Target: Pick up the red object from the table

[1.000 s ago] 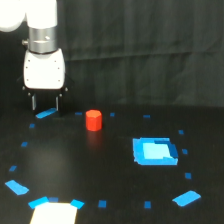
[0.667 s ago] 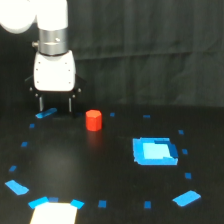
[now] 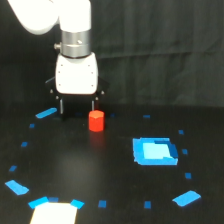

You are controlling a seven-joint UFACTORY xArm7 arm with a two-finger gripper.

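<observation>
The red object [image 3: 96, 121] is a short red-orange cylinder standing upright on the black table [image 3: 100, 170], left of centre in the exterior view. My gripper [image 3: 77, 106] hangs from the white arm, just behind and to the exterior view's left of the cylinder. Its two thin dark fingers [image 3: 94, 104] point down and stand apart, open and empty. The finger on the exterior view's right is just above the cylinder's top edge. The cylinder is not between the fingers.
A light-blue square patch [image 3: 155, 151] lies to the exterior view's right of the cylinder. Small blue tape marks [image 3: 46, 113] ring the table. A white patch [image 3: 54, 213] sits at the bottom left edge. A dark curtain hangs behind.
My arm has moved toward the exterior view's right, from well left of the cylinder to just beside it. The cylinder has shifted slightly the same way. The fingers stay open.
</observation>
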